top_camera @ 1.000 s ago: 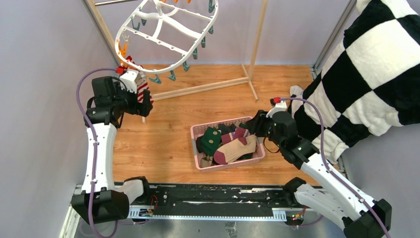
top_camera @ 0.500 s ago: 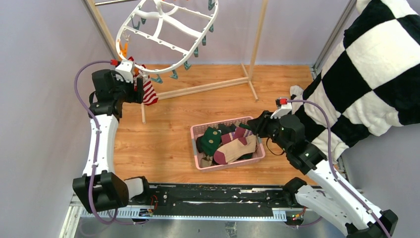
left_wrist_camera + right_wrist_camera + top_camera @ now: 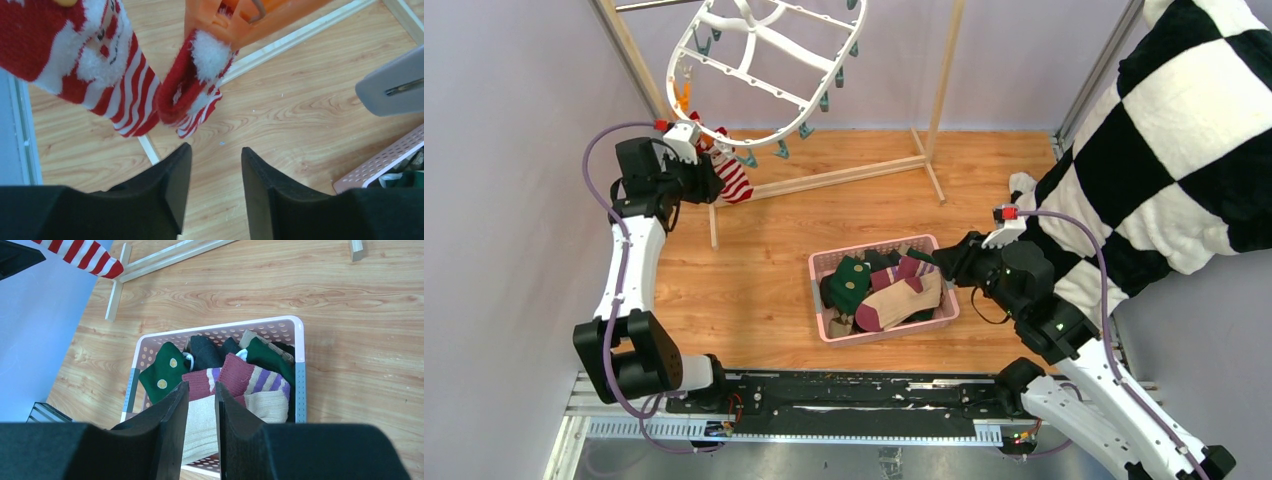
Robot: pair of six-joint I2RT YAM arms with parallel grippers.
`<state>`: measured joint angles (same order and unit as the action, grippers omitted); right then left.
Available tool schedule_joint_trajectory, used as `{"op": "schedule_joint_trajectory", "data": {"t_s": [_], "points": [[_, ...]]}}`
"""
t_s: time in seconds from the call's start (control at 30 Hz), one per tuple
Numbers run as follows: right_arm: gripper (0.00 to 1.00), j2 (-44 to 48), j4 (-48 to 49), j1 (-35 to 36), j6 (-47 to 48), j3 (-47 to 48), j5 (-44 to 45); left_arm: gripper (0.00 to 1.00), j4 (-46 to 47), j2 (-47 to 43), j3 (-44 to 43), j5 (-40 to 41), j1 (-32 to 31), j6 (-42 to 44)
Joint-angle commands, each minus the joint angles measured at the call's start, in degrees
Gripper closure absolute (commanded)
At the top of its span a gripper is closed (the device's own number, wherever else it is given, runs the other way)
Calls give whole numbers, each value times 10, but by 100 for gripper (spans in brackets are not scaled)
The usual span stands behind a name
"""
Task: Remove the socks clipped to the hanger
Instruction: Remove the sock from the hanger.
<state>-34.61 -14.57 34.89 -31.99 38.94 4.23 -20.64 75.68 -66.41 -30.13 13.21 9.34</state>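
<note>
The white oval hanger (image 3: 764,70) hangs tilted at the top left, with teal clips along its rim. A red-and-white striped sock (image 3: 732,178) dangles from its low left end. From the left wrist, two such socks show: one (image 3: 95,65) at the left, and one (image 3: 192,90) pinched in an orange clip (image 3: 235,20). My left gripper (image 3: 216,150) sits just below them, open, with only floor between its fingers. My right gripper (image 3: 201,387) hovers over the pink basket (image 3: 300,347), jaws a narrow gap apart and holding nothing. Several socks lie in the basket.
The wooden rack frame (image 3: 844,178) stands on the floor under the hanger, its uprights rising at left and centre. A big black-and-white checkered cloth (image 3: 1184,140) fills the right side. The pink basket (image 3: 874,248) sits mid-floor, and purple walls close the left and back.
My left gripper has risen toward the hanger's low end and its jaws have narrowed. The hanger has swung. My right arm has drawn back to the right, jaws narrowing.
</note>
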Motion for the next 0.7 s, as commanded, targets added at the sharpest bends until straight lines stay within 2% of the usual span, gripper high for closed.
{"op": "schedule_joint_trajectory", "data": {"t_s": [0.0,0.1,0.13,0.2,0.23,0.37,0.5,0.63,0.67], "points": [[70,17,-26,9,-7,17,5,56,16,-3,7,-48,8,-25],[70,18,-27,9,-6,20,1,57,31,-7,28,-78,11,-38],[70,18,-28,9,-6,21,-1,54,38,-11,36,-88,12,-43],[69,20,-31,9,-3,24,-1,40,65,-24,61,-102,19,-58],[68,22,-33,9,-2,25,1,36,92,-32,82,-111,25,-67],[67,31,-35,9,3,25,8,27,156,-51,129,-134,69,-105],[67,31,-35,9,3,25,9,20,179,-52,153,-191,125,-119],[67,24,-28,9,4,26,7,15,199,-66,173,-240,136,-109],[67,23,-27,9,4,26,7,10,224,-72,182,-252,136,-121]]}}
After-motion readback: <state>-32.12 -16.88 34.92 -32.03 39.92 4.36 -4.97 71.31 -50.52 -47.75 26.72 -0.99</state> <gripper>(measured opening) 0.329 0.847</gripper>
